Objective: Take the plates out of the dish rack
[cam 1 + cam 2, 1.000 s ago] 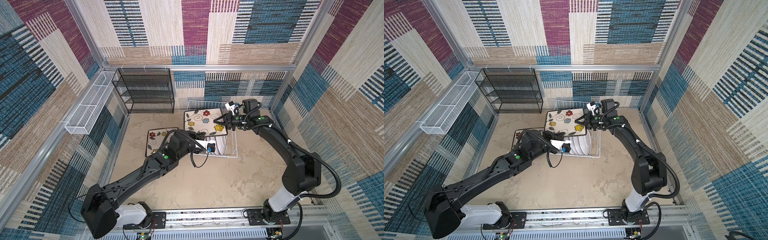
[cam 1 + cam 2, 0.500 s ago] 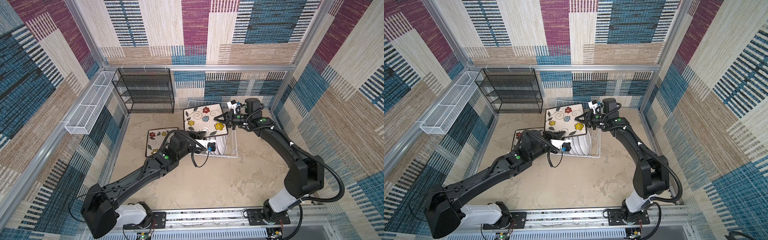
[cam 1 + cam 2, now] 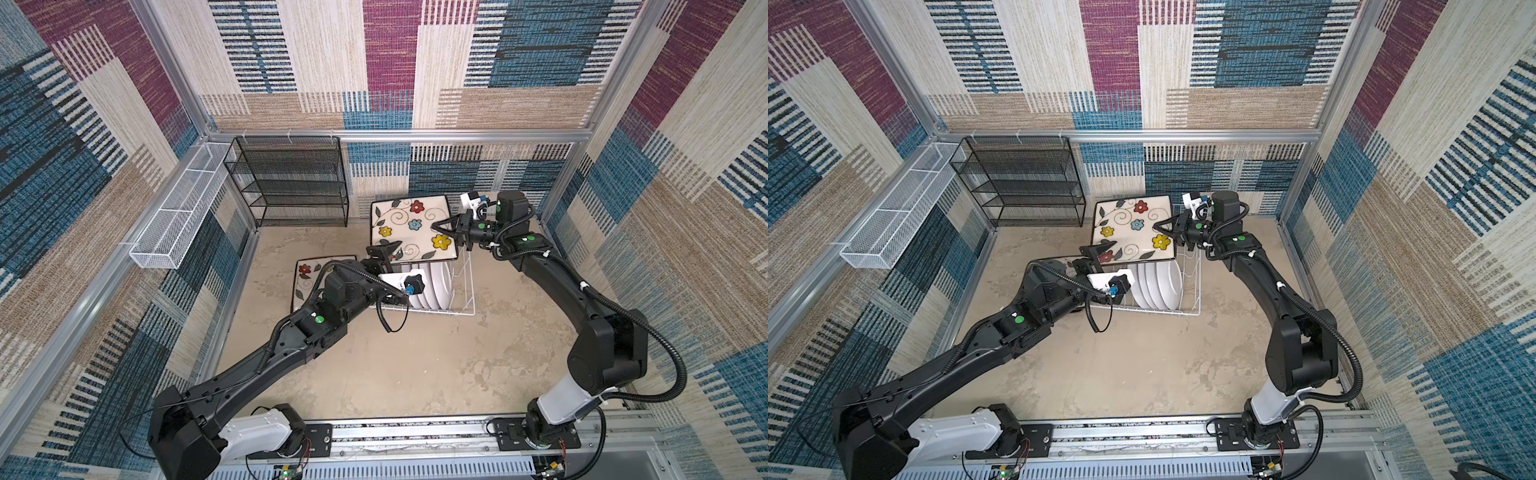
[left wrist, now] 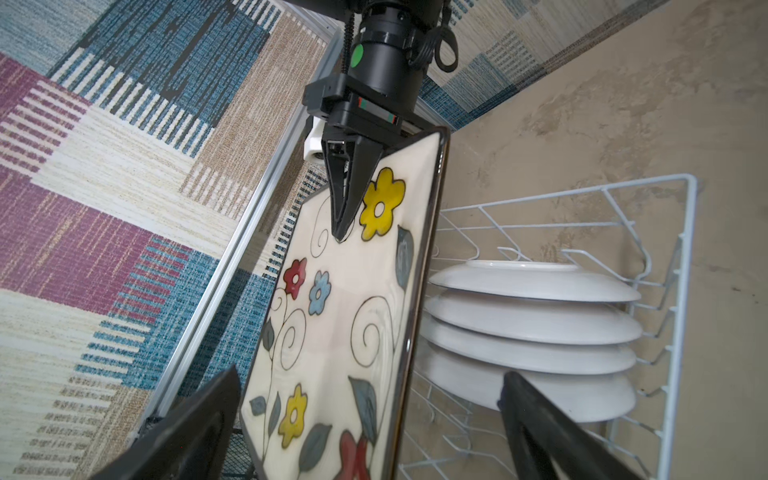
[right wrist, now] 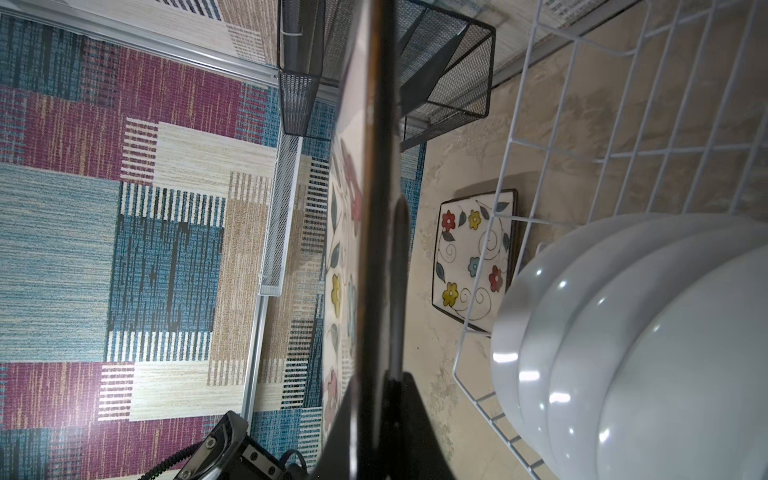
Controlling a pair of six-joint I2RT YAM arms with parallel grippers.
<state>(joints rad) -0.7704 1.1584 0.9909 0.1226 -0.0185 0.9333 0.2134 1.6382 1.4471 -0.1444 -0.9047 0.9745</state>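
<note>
The right gripper [image 3: 441, 227] pinches the square plate [image 3: 409, 230] above the dish rack [image 3: 467, 286]; the left gripper [image 3: 384, 254] is spread around its edge.

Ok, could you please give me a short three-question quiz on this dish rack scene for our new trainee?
1. True or false: the raised square flowered plate is clamped by the left arm's jaws.
2. How many round white plates stand in the dish rack?
3. Where is the second square flowered plate? A) flat on the tabletop, beside the rack; B) on the black mesh shelf; C) in the white mesh basket.
Key: 1 false: the right arm's jaws grip it, while the left arm's jaws stand open at another edge; 2 four; 3 A.
</note>
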